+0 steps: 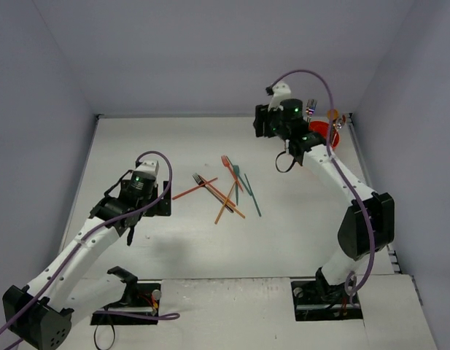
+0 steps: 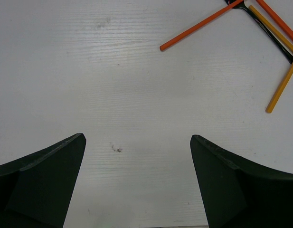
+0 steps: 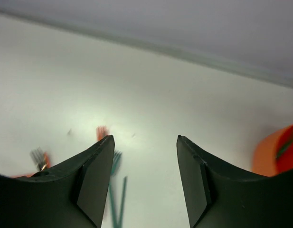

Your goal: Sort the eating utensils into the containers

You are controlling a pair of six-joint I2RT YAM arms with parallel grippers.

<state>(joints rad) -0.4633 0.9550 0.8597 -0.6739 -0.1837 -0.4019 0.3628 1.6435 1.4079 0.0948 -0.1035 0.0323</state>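
Right gripper (image 3: 145, 142) is empty, jaws apart, up near the cup (image 3: 277, 151). I'd aim for the utensils (image 1: 226, 203) and grab one outer piece, not the crossed ones.

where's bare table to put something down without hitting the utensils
Bare table along the back wall, left of the utensil pile and beyond the left gripper. Another clear strip lies between the pile and the arm bases. Crowded: the middle, where the utensils cross, and the far right corner with the orange holder and the right gripper.
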